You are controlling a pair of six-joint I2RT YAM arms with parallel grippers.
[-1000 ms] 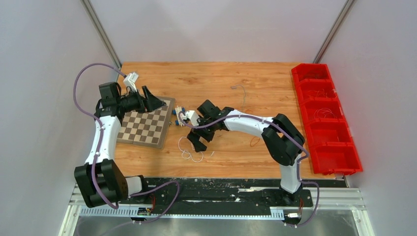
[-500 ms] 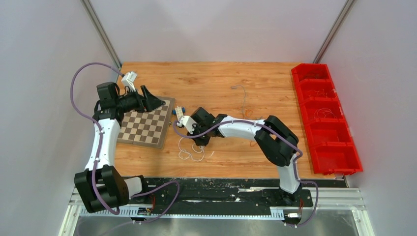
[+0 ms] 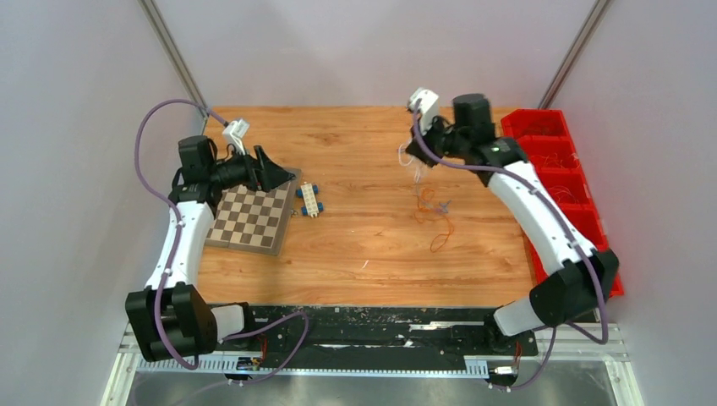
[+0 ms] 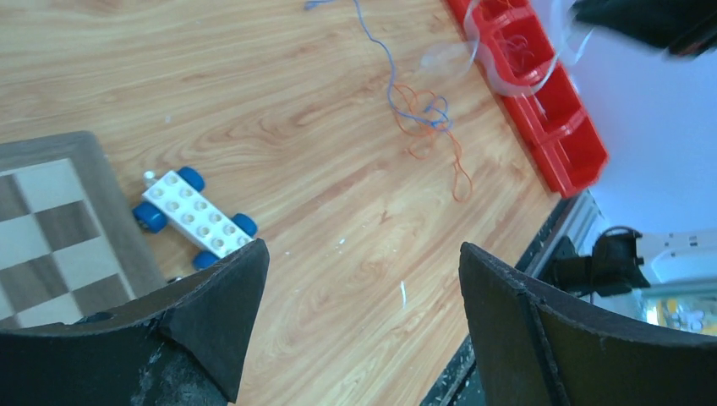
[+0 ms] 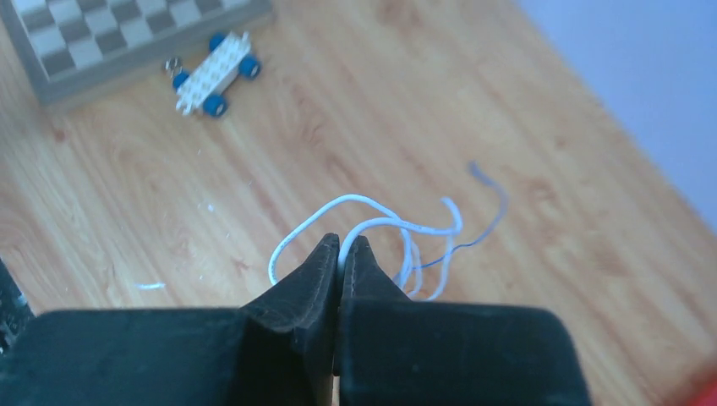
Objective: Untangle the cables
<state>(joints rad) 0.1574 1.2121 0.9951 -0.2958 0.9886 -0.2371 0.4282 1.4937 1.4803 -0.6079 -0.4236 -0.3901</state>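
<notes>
Top: right gripper (image 3: 412,154) has swung from mid-table to the far side near the red bins (image 3: 565,222), lifting the white cable (image 3: 401,154) off the wood. The orange and blue cables (image 3: 433,213) lie below it. Left gripper (image 3: 275,173) stays over the chessboard (image 3: 249,220) corner. Left wrist: fingers spread wide, nothing between. Right wrist: fingers pressed together, pinching the white cable, loops dangling.
</notes>
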